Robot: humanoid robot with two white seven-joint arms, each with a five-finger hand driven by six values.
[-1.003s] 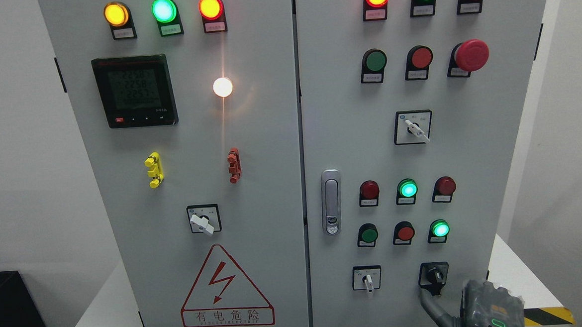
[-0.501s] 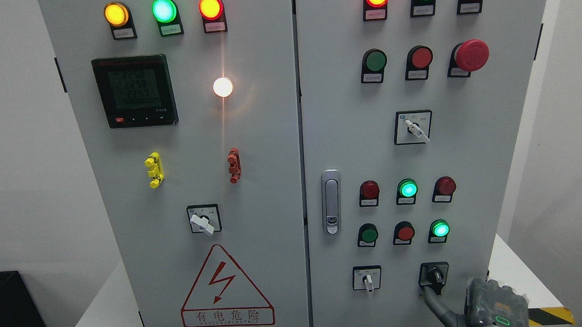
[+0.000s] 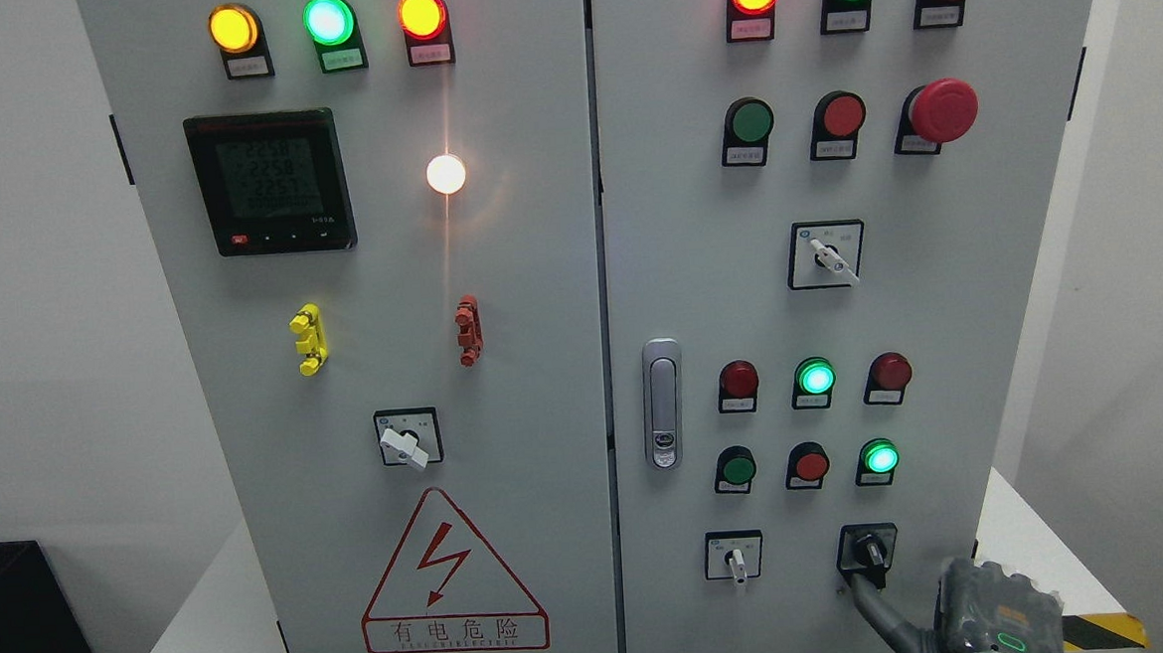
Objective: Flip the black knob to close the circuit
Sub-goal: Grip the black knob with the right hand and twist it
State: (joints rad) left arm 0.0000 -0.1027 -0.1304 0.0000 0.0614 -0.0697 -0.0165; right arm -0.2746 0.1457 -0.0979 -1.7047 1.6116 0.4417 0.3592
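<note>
We face a grey sheet-metal cabinet (image 3: 539, 269) with two flat doors, standing on a white counter (image 3: 208, 615) edged with yellow-and-black hazard tape. On the left door we see three round domed lamps lit amber, green and red along the top, a square black meter (image 3: 269, 182) with a dim digit display, a glowing white lamp (image 3: 445, 173), a yellow plastic clip (image 3: 308, 340) and a red one (image 3: 467, 329), a white-handled selector switch (image 3: 407, 438), and a red-outlined triangular warning sticker (image 3: 451, 572).

At the seam sits a chromed oblong door latch (image 3: 662, 403). On the right door we see rows of round buttons and lamps, a red mushroom-shaped stop button (image 3: 942, 109), and two more white-handled selectors.

The black knob (image 3: 868, 550) sits in a square black plate at the lower right of this door. Our right hand (image 3: 995, 615), grey with a small green light, enters at the bottom right corner; one dark finger (image 3: 870, 605) reaches up to the lower edge of the knob's plate. We cannot tell how far the remaining fingers are curled.
</note>
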